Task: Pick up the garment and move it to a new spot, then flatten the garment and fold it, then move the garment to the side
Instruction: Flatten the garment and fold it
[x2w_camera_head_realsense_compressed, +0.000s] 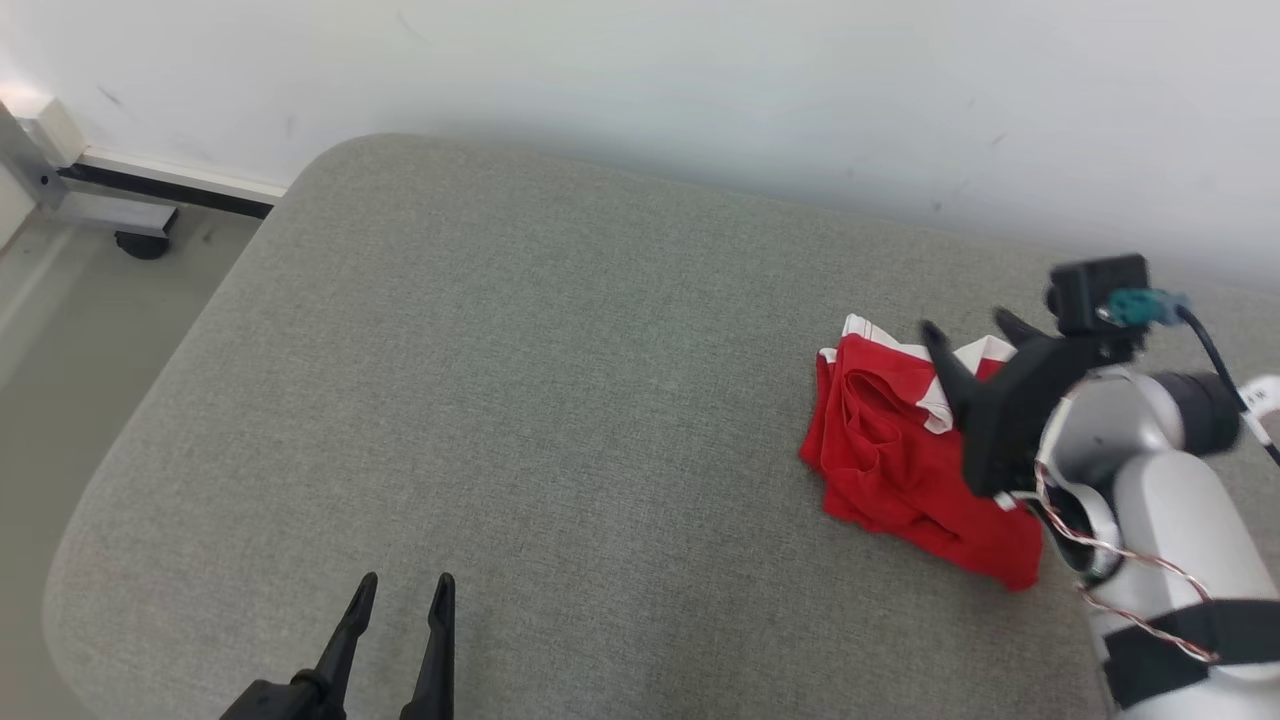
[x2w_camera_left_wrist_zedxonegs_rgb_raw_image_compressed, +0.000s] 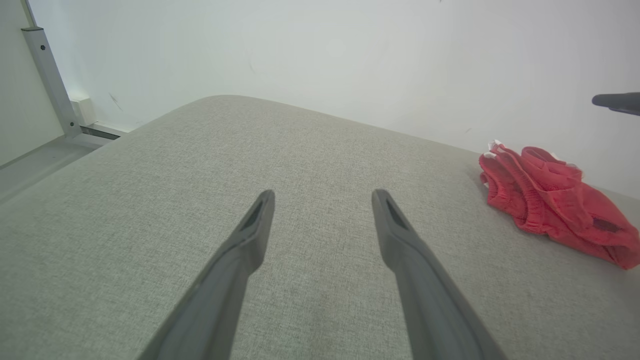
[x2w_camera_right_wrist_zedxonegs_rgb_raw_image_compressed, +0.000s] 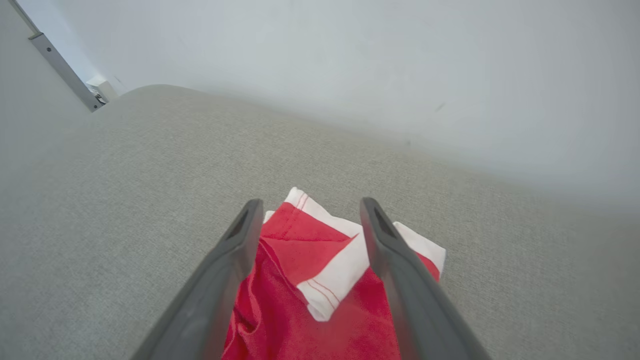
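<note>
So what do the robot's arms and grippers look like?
Both the left gripper and right gripper have two long, dark, tapering fingers. The right forearm is glossy pale grey, carrying a black box, teal plug, black cable and twisted red-white wires.

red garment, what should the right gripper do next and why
Probably lower the right gripper onto the red garment and close its fingers on it. Its fingers stand open over the cloth, which lies bunched on the grey cushion, so nothing is held; it must grip the cloth first to pick it up and move it.
</note>
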